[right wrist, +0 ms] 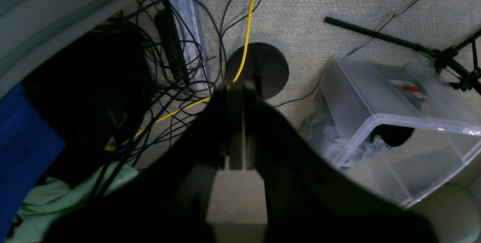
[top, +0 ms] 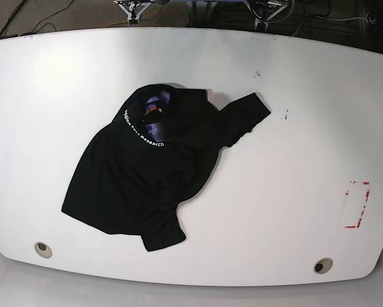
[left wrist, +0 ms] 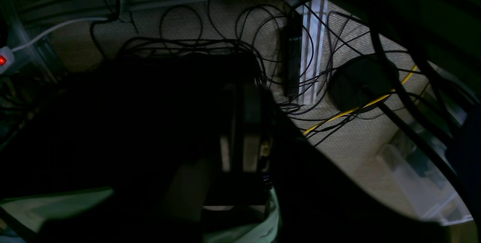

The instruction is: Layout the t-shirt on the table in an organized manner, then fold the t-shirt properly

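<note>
- The table (top: 293, 128), glossy white, has two round metal inserts, one (top: 43, 249) at the near left and one (top: 323, 265) at the near right, with a red outline mark (top: 357, 204) on the right.
- The t-shirt (top: 146, 173) lies rumpled left of centre, collar lettering up, one sleeve (top: 245, 115) reaching rightward.
- The left end effector (left wrist: 240, 149) is closed, empty, over a cable-strewn floor.
- The right end effector (right wrist: 236, 130) is closed, empty, over a yellow cable (right wrist: 246, 28) and a clear plastic bin (right wrist: 394, 122).
</note>
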Robot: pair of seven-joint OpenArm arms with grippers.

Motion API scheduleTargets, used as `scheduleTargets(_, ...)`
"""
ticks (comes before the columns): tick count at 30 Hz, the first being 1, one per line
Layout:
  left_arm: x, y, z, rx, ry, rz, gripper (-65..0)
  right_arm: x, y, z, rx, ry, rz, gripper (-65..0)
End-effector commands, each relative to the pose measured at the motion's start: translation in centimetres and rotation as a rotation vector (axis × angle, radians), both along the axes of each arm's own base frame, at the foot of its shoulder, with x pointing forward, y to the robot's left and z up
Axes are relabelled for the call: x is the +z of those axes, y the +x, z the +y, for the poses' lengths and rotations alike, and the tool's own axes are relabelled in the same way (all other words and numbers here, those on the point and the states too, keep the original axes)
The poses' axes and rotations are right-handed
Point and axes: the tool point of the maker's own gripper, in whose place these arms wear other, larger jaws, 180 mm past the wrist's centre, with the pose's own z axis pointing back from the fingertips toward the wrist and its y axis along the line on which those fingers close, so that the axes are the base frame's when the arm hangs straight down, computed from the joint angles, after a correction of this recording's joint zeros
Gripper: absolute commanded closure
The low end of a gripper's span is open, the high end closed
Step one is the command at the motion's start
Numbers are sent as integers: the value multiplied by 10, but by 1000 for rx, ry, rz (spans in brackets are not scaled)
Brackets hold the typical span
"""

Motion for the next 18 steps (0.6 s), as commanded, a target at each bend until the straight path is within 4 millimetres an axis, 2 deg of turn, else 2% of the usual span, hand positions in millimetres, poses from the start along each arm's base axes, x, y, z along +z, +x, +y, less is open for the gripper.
scheduleTargets(1,0,-4,-2,15,-16,-1,-11,0,4,-7,-9,-17,-14,0)
scheduleTargets(18,0,0,0,19,-10,-8,-11,0,0,-6,1,-17,-2,0)
